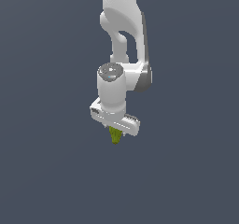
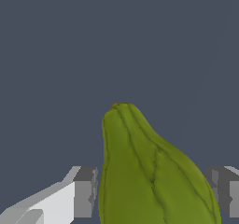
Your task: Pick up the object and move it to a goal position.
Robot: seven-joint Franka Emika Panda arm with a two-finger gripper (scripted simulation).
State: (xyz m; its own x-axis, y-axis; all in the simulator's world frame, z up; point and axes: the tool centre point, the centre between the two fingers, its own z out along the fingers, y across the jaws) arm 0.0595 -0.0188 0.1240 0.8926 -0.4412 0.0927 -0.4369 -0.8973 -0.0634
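Observation:
The olive-green, lumpy pear-like object [image 1: 115, 136] hangs just below the white gripper [image 1: 115, 130] in the exterior view, its narrow end pointing down. In the wrist view the object [image 2: 149, 171] fills the space between the two grey fingers [image 2: 86, 190], with its wide end nearest the camera. Both pads touch its sides, so the gripper [image 2: 151, 192] is shut on it. The fingertips just show below the gripper body in the exterior view.
The white arm [image 1: 122, 27] rises from the gripper to the top of the exterior view. The ground around it is a plain dark blue-grey surface [image 1: 46, 171]. No other objects or goal marker show.

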